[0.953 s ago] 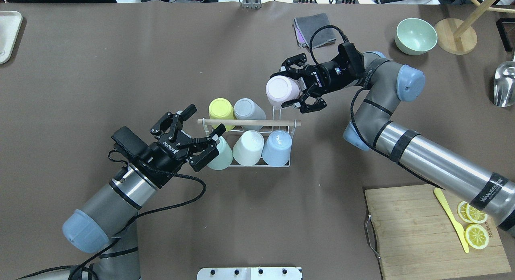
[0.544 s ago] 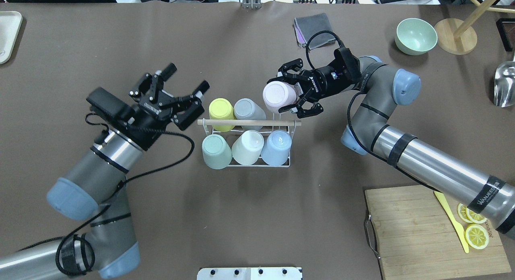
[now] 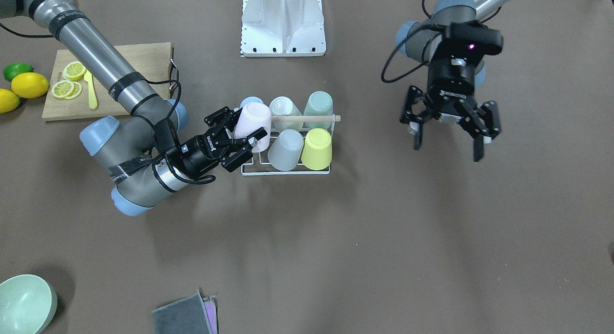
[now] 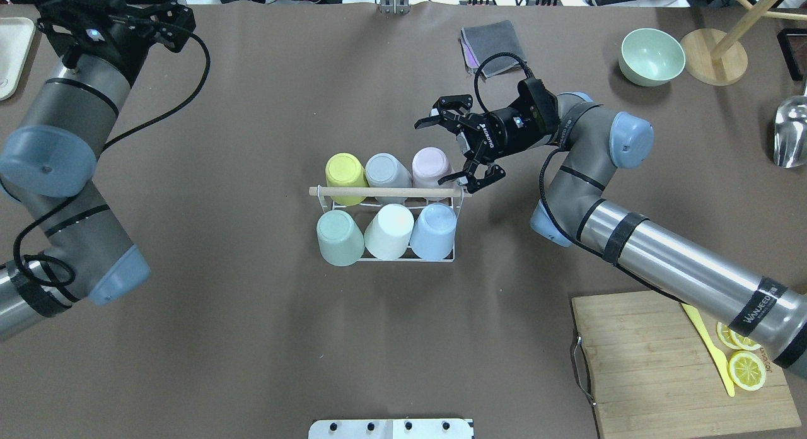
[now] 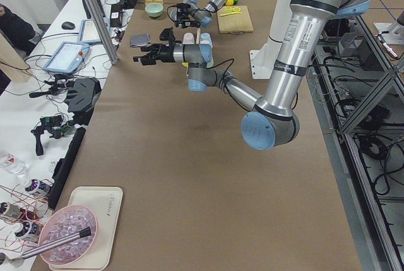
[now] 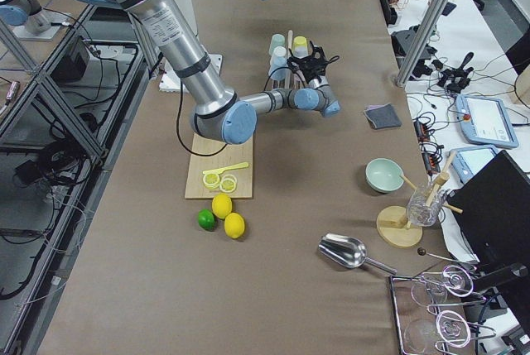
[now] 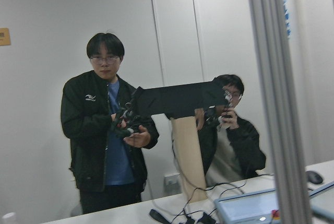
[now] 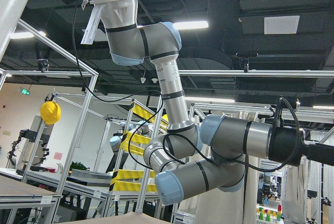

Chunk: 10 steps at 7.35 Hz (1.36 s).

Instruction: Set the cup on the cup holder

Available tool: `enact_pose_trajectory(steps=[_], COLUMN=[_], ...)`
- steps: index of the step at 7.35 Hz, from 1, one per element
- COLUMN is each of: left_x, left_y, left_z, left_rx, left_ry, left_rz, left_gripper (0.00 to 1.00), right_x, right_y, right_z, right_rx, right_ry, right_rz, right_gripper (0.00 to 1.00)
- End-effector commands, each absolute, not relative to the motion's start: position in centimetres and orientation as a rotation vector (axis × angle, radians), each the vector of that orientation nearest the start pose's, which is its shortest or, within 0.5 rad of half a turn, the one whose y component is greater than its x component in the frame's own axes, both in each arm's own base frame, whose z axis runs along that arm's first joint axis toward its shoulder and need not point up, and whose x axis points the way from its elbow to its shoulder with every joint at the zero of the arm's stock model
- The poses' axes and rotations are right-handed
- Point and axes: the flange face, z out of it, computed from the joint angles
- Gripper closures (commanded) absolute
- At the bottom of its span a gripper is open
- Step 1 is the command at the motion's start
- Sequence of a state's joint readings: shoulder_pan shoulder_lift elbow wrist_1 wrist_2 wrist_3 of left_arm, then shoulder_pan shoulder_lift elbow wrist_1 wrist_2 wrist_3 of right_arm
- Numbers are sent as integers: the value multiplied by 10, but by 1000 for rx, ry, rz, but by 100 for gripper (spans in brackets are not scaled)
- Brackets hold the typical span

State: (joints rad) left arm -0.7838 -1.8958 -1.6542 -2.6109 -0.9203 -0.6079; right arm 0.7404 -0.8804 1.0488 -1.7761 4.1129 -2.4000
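Flanking smooth tapered cup (image 4: 429, 166) (pink): right claw (image 4: 443, 155).

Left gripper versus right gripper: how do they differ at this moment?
The right gripper is at the cup holder, its fingers flanking the pink cup; the left gripper hangs well away from it, nothing between its fingers. The right gripper points sideways at the holder; the left gripper points away from the robot's base. Both are open.
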Motion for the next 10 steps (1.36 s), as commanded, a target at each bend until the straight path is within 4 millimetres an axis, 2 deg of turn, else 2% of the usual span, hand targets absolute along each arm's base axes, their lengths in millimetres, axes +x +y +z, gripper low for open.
enact_pose_trajectory(steps=[1,3,4,5,6,7,8,9,10], left_x=[243,212,190,160,137,117,94,66,47], left_y=[-578,-581,-576,-569,-557,-542,-523,-501,-486], left_z=[391,455,480,508,534,561,586,610,627], left_rx=[1104,814,685,523,398,334,282,249,228], left_ry=[407,347,378,426,446,450,494,549,574], left_rz=[-249,-177,-155,-125,-20,48,111,200,228], left_gripper=[2,2,2,2,2,2,2,2,2], right_x=[-485,-464,-452,-434,-425,-425,-413,-409,-393], right_y=[-594,-611,-619,-628,-636,-636,-644,-633,-637], right_z=[326,309,315,317,324,345,367,393,394], right_rx=[-2163,-2182,-2142,-2063,-1911,-1672,-1346,-811,-310], right_ry=[2103,2126,2217,2389,2665,2985,3326,3632,3787], right_rz=[918,895,902,907,877,810,702,517,322], right_gripper=[0,0,0,0,2,3,4,8,9])
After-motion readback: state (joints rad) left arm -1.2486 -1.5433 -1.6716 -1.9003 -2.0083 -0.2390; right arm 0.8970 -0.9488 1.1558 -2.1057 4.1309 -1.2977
